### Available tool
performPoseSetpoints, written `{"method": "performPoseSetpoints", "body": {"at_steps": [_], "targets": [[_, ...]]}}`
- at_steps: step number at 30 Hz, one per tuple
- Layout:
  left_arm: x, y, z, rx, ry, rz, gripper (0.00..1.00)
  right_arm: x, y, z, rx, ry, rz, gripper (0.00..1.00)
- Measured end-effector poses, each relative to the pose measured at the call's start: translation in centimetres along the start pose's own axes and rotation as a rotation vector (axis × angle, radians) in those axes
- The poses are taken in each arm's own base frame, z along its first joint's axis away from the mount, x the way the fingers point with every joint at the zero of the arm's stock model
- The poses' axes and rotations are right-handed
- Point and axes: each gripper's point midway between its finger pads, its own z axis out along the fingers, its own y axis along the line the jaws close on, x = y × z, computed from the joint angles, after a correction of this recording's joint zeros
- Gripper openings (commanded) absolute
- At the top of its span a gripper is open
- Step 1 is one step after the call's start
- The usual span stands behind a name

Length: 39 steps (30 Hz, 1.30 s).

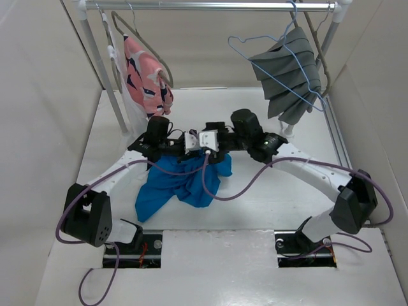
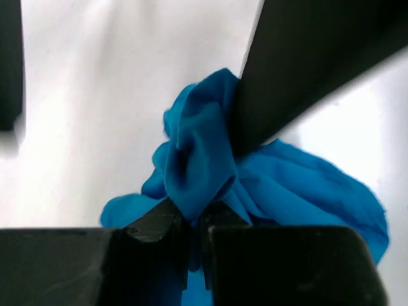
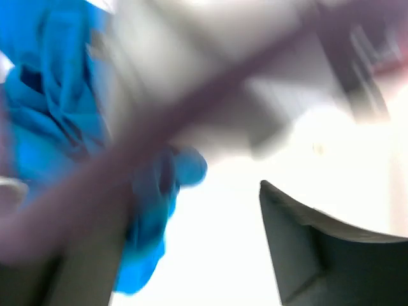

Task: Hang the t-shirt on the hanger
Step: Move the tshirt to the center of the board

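Blurred nearly throughout. Bunched bright-blue t-shirt (image 3: 51,95) filling the left side, one fold reaching low. Purplish cable (image 3: 210,95) slanting from lower left to upper right, out of focus. Right claw (image 3: 191,210) spread wide over white desk (image 3: 217,274): one dark finger (image 3: 319,255) at lower right, clear of the cloth.

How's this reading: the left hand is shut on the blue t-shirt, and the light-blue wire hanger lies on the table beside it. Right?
Partly. The left hand is shut on the t-shirt, but the hanger hangs from the rail at the back right, not on the table; the top view shows it.
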Motion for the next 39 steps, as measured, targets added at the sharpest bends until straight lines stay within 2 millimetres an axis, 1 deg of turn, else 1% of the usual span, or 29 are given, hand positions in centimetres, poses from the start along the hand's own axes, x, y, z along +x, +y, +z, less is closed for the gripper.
{"method": "performPoseSetpoints", "body": {"at_steps": [2,4,5,6,7,8,10,12,13,16,18,21,23,24,25,26,28,29,32,33,34,35,36,37,38,39], "targets": [[0.3,0.5,-0.1,-0.035,0.026,-0.014,0.0,1.6,-0.5,-1.8,0.06,0.014,0.067,0.87],[0.6,1.0,-0.3,-0.074,0.049,-0.033,0.0,4.1,-0.8,-3.8,0.125,0.044,0.134,0.87],[0.7,1.1,-0.5,-0.094,0.058,-0.042,0.0,5.8,-0.3,-4.8,0.148,0.075,0.174,0.87],[0.9,1.2,-0.7,-0.11,0.067,-0.051,0.0,7.3,0.2,-5.4,0.162,0.103,0.206,0.87],[1.0,1.2,-0.8,-0.123,0.074,-0.062,0.0,8.7,1.2,-5.8,0.164,0.13,0.234,0.87],[1.1,1.2,-1.0,-0.133,0.079,-0.072,0.0,9.6,2.3,-5.7,0.15,0.147,0.253,0.85],[1.4,1.1,-1.1,-0.15,0.089,-0.095,0.0,11.1,5.3,-5.0,0.089,0.17,0.291,0.84],[1.7,1.0,-1.2,-0.161,0.097,-0.118,0.0,12.0,7.7,-3.9,0.023,0.177,0.321,0.82],[1.9,1.1,-1.2,-0.167,0.101,-0.128,0.0,12.4,8.6,-3.4,-0.007,0.176,0.335,0.82],[1.9,1.3,-1.3,-0.184,0.104,-0.146,0.0,13.1,10.1,-2.2,-0.058,0.161,0.357,0.8],[1.9,1.4,-1.3,-0.192,0.106,-0.149,0.0,13.5,10.2,-1.4,-0.068,0.139,0.362,0.79],[2.0,1.5,-1.3,-0.197,0.109,-0.155,0.0,15.2,10.8,-0.4,-0.082,0.134,0.392,0.77],[2.0,1.5,-1.4,-0.2,0.112,-0.155,0.0,16.4,11.3,0.1,-0.096,0.145,0.414,0.72],[2.1,1.5,-1.4,-0.202,0.114,-0.155,0.0,17.0,11.7,0.4,-0.104,0.149,0.425,0.68],[2.1,1.6,-1.4,-0.203,0.114,-0.155,0.0,17.4,12.0,0.7,-0.112,0.152,0.434,0.54],[2.0,1.6,-1.4,-0.205,0.114,-0.154,0.0,17.8,12.1,1.0,-0.12,0.153,0.437,0.44],[2.0,1.6,-1.5,-0.208,0.115,-0.152,0.0,18.4,12.4,1.6,-0.128,0.157,0.454,0.19],[2.0,1.6,-1.6,-0.209,0.117,-0.151,0.0,18.6,12.3,1.8,-0.126,0.161,0.458,0.0],[2.0,1.4,-2.0,-0.209,0.127,-0.138,0.0,19.1,11.1,1.6,-0.086,0.179,0.488,0.0],[2.0,1.3,-2.2,-0.207,0.134,-0.123,0.0,19.3,10.4,1.1,-0.058,0.188,0.495,0.0],[2.1,1.1,-2.4,-0.202,0.142,-0.103,0.03,19.3,9.4,0.3,-0.022,0.198,0.497,0.0],[2.1,0.9,-2.6,-0.195,0.152,-0.077,0.09,19.1,8.2,-0.5,0.018,0.203,0.491,0.0],[2.2,0.6,-2.9,-0.184,0.165,-0.052,0.19,18.6,6.7,-1.5,0.064,0.205,0.476,0.0],[2.3,0.4,-3.1,-0.176,0.174,-0.022,0.3,17.7,4.9,-2.6,0.113,0.202,0.451,0.0],[2.4,0.1,-3.3,-0.167,0.184,0.003,0.56,16.3,3.0,-3.6,0.16,0.193,0.417,0.0],[2.6,-0.2,-3.5,-0.158,0.195,0.024,0.64,14.5,0.8,-4.6,0.207,0.174,0.376,0.0]]}}
